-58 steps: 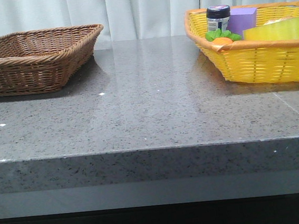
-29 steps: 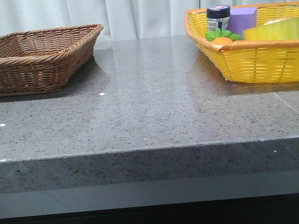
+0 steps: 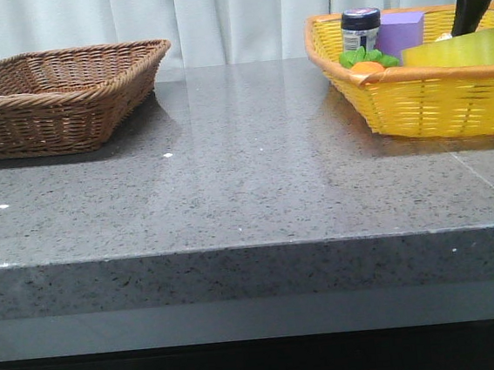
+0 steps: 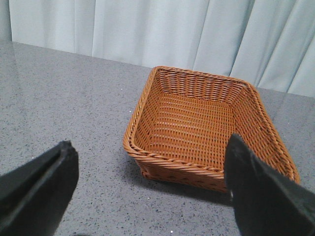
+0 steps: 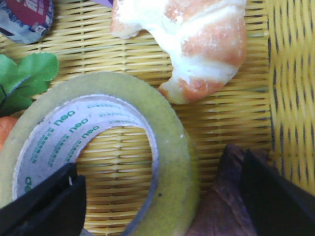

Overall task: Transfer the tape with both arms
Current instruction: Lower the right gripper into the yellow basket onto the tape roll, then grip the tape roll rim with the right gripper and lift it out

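- Right pincer (image 5: pixel 157 201) is spread wide above the yellow basket (image 3: pixel 432 102), both black fingers apart and nothing between them; it grips nothing and I can't make out any contact yet.
- Directly below it lies the tape (image 5: pixel 93 157), the yellow roll resting in the basket with its green-printed white core facing up; in the front view it shows as a pale yellow slab (image 3: pixel 457 49) behind the basket's near rim.
- Risk one: the roll is wide. If the fingers straddle the whole roll rather than one wall of it, my read is they may not span it and could skid off the smooth outer face.
- Risk two: neighbours crowd in. A croissant (image 5: pixel 187 39) sits just beside the roll, a dark brown item (image 5: pixel 221 206) is near one finger, and green leaves (image 5: pixel 24 78) press in on the other side. A descending finger could snag any of them or drag one up.
- Risk three: a finger could catch on the woven floor and tip the basket.
- Out to the other side: left pincer (image 4: pixel 147 191) is also wide apart and holding nothing, hovering over the bench (image 4: pixel 59 113) near the brown wicker basket (image 4: pixel 206 123), which is bare inside.
- Handover looks not yet begun.
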`<act>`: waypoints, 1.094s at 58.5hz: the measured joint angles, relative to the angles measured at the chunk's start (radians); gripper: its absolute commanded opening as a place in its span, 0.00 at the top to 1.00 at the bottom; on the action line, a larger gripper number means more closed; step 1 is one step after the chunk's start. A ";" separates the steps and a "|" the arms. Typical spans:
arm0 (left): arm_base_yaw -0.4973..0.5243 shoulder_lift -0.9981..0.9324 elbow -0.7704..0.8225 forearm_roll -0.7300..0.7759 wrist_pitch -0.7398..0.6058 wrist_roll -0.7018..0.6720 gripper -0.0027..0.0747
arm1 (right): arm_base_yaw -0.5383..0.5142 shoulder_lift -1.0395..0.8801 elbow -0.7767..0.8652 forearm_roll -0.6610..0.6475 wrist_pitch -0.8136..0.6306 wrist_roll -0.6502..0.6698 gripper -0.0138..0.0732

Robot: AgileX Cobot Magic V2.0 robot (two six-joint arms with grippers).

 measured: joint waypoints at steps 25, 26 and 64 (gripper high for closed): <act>0.000 0.000 0.000 0.000 0.000 0.000 0.21 | 0.000 0.023 -0.005 0.000 -0.024 0.006 0.63; 0.000 0.000 0.000 0.000 0.000 0.000 0.21 | 0.000 0.023 -0.005 0.000 -0.027 0.006 0.64; 0.000 0.000 0.000 0.000 0.000 0.000 0.21 | 0.000 -0.058 -0.029 -0.011 -0.007 0.006 0.74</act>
